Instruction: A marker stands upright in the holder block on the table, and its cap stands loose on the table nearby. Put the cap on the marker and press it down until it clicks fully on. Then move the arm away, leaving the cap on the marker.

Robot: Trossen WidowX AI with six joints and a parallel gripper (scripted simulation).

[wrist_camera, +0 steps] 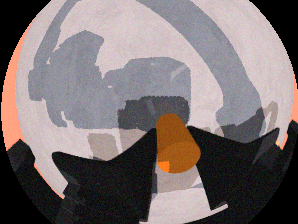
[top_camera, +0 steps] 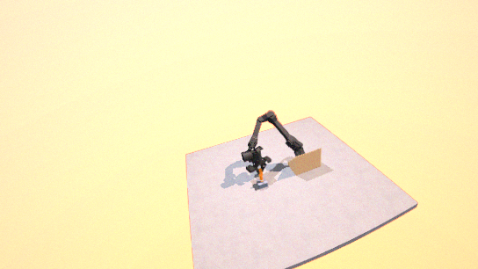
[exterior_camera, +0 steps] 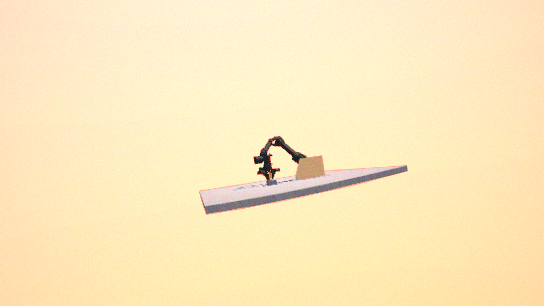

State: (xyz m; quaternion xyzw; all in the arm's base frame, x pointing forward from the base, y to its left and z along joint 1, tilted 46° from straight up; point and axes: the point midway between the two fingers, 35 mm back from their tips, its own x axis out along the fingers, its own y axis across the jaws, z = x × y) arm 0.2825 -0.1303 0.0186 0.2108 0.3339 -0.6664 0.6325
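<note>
Out on the table point(top_camera: 307, 220) the arm point(top_camera: 281, 127) folds low beside the holder block point(top_camera: 260, 186), gripper point(top_camera: 259, 167) pointing down. Its fingers pinch narrow onto an orange cylinder, likely the cap point(wrist_camera: 174, 141), gripped upright for capping; marker hidden.

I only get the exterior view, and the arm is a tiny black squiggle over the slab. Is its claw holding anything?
Observer: Yes. In the wrist view the black parallel-jaw gripper is shut on a short orange cylinder, with a dark finger on each side.
Operator: Is that the cap or the marker?
Observer: I cannot tell. The wrist view shows only its rounded orange top, with a dark grey rectangle right behind it.
Operator: Where is the holder?
Observer: In the top view a small pale grey block sits on the light grey table, right at the foot of the orange piece.
</note>
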